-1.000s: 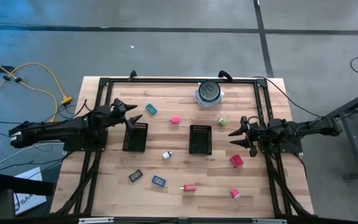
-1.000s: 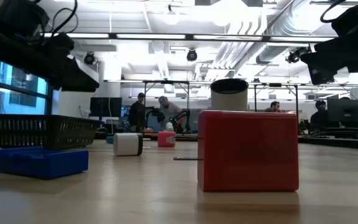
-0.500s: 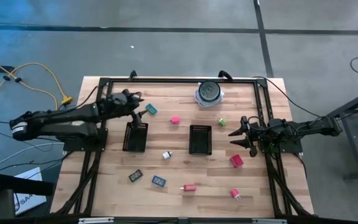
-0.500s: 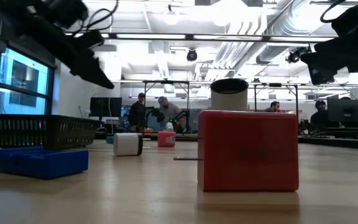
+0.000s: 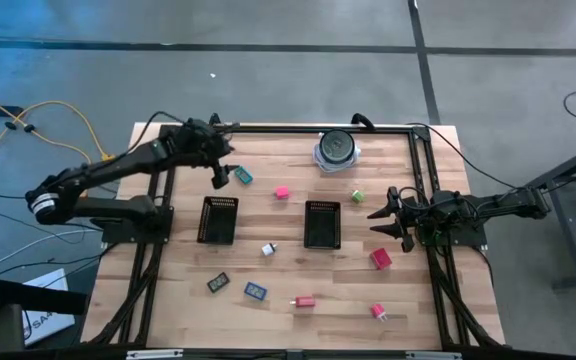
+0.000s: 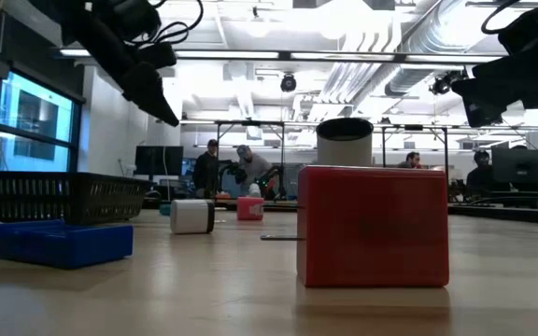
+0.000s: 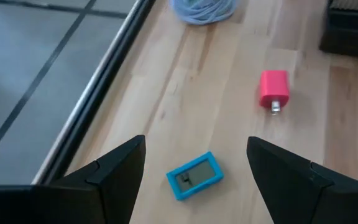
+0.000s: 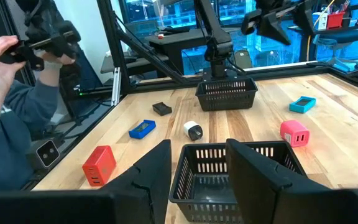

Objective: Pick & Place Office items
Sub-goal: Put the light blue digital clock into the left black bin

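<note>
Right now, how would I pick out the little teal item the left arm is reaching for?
Start at the round grey-and-black disc by the table's far edge, then look along that edge toward the left arm. Just under the left end effector, which is open, lies the teal rectangle, flat on the wood. It is teal with a grey window, unlike the pink block nearby.

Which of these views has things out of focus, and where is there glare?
Low view: the big red block up close looks soft, and bright ceiling strip lights glare overhead. Left wrist view: its own fingers blur at the frame's bottom, while the teal item between them stays sharp. High view: evenly lit.
</note>
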`<state>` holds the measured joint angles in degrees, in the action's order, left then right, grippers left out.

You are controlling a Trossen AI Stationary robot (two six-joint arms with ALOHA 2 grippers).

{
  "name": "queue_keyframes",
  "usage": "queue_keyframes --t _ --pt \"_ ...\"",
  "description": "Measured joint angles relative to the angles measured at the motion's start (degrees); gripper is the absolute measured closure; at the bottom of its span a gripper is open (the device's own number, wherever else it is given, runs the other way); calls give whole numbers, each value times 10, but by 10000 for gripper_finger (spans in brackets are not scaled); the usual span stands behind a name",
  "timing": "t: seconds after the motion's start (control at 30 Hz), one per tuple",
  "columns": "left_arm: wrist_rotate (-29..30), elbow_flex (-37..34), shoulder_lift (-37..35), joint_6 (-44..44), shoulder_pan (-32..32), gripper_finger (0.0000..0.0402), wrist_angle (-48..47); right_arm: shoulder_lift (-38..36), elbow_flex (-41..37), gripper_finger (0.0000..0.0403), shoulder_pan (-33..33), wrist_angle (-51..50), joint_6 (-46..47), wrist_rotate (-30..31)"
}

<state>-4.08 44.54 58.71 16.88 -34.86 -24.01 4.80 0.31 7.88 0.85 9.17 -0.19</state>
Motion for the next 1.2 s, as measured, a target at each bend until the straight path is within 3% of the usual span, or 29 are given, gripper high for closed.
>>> queue_keyframes --t 0.3,0.5,0.67,0.77,0.93,1.2 --pt "-42 71 48 98 -60 127 -30 0 0 262 0 0 0 0" --pt "-49 77 113 134 -107 127 -31 0 0 262 0 0 0 0" --pt "-109 77 173 186 -131 127 -20 0 0 262 0 0 0 0" --pt "-138 77 194 236 -127 127 -15 0 0 262 0 0 0 0" --pt "-111 77 202 305 -103 127 -9 0 0 262 0 0 0 0" --pt "-101 77 203 314 -67 127 -16 0 0 262 0 0 0 0"
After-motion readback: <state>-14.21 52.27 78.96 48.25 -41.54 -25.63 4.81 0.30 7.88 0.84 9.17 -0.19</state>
